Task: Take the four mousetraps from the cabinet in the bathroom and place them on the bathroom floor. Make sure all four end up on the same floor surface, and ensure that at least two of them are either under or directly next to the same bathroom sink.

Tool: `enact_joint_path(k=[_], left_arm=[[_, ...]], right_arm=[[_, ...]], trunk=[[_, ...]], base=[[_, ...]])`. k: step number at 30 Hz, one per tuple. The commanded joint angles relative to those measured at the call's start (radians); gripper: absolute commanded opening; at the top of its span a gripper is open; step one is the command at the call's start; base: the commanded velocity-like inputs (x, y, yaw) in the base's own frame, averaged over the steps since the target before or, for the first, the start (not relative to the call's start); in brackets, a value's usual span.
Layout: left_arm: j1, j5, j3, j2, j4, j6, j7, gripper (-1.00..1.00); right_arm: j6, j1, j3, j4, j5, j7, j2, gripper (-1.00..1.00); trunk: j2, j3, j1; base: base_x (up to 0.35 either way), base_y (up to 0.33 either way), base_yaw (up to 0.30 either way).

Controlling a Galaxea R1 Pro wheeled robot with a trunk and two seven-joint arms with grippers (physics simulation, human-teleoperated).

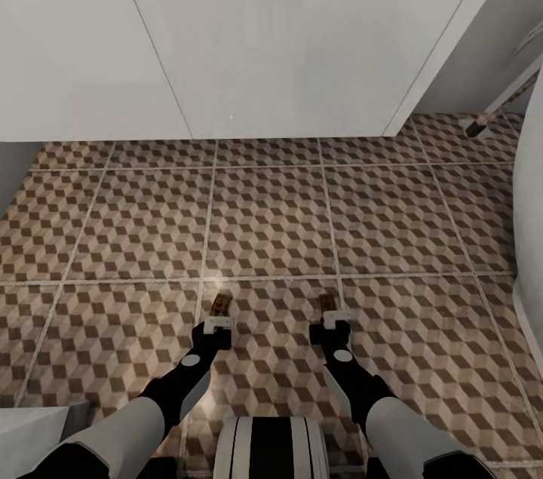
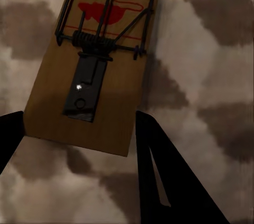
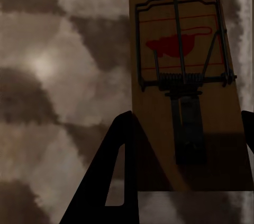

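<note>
Two mousetraps lie close together over the bathroom floor (image 1: 271, 222), both small brown wooden boards with dark wire and a red mark. One mousetrap (image 1: 220, 305) (image 2: 100, 60) has its near end between the dark fingers (image 2: 164, 176) of my left gripper (image 1: 219, 324) (image 2: 79, 115), which is shut on its sides. My right gripper (image 1: 335, 320) (image 3: 188, 115) is shut on the near end of the other mousetrap (image 1: 327, 303) (image 3: 185, 86). Both traps sit flat, very low over the tiles; I cannot tell if they touch. The cabinet is in view.
White box-like units (image 1: 264, 41) stand along the far side of the floor. A pale rounded fixture (image 1: 532, 200) fills the right edge, with a thin dark-footed leg (image 1: 479, 124) behind it. A white object (image 1: 30, 426) sits at the lower left beside my base (image 1: 271, 449).
</note>
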Motion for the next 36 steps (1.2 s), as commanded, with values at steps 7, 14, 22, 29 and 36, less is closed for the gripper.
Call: enact_joint_path(k=[7, 14, 22, 29, 36], left_arm=[[-0.001, -0.015, -0.008, 0.003, 0.017, -0.043, 0.109, -1.00], [-0.001, -0.089, -0.011, 0.002, 0.018, -0.099, 0.152, -1.00], [0.000, -0.101, -0.012, 0.001, 0.016, -0.109, 0.153, -1.00], [-0.002, -0.099, -0.011, 0.005, 0.036, -0.099, 0.125, -1.00], [-0.002, -0.093, -0.008, 0.032, 0.080, -0.093, -0.078, -1.00]], right_arm=[[-0.027, -0.001, 0.008, 0.001, -0.002, -0.009, -0.002, -1.00], [-0.028, -0.001, 0.009, 0.002, -0.002, -0.009, -0.002, -1.00], [-0.029, -0.001, 0.010, 0.003, -0.004, -0.008, -0.004, -1.00], [-0.024, -0.001, 0.011, 0.022, -0.009, 0.022, -0.003, -1.00], [-0.028, -0.001, 0.009, 0.043, -0.005, 0.082, -0.004, -1.00]], trunk=[[0.000, 0.000, 0.000], [0.000, 0.000, 0.000], [0.000, 0.000, 0.000], [0.000, 0.000, 0.000], [0.000, 0.000, 0.000]], base=[[0.000, 0.000, 0.000], [0.000, 0.000, 0.000], [0.000, 0.000, 0.000], [0.000, 0.000, 0.000], [0.000, 0.000, 0.000]])
